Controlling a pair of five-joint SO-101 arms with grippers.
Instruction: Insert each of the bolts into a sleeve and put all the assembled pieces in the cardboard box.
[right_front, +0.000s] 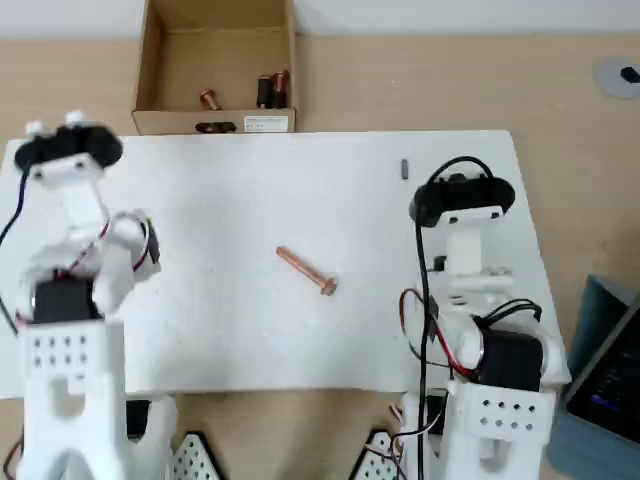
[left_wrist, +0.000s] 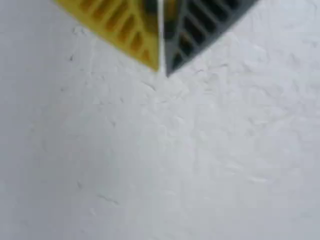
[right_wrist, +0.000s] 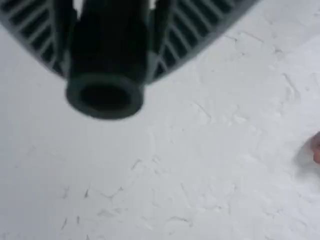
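Note:
A copper bolt lies loose in the middle of the white mat; its end shows as the bolt in the right wrist view. My right gripper is shut on a black sleeve, held just above the mat with its open end showing. The right arm stands right of the bolt. My left gripper is shut with nothing in it, yellow and grey fingertips together close over the mat at the left side. The cardboard box at the back holds a copper bolt and a bolt in a sleeve.
A small dark piece lies on the mat near its far right corner. A dark device stands off the mat at the right edge. The wooden table runs behind the mat.

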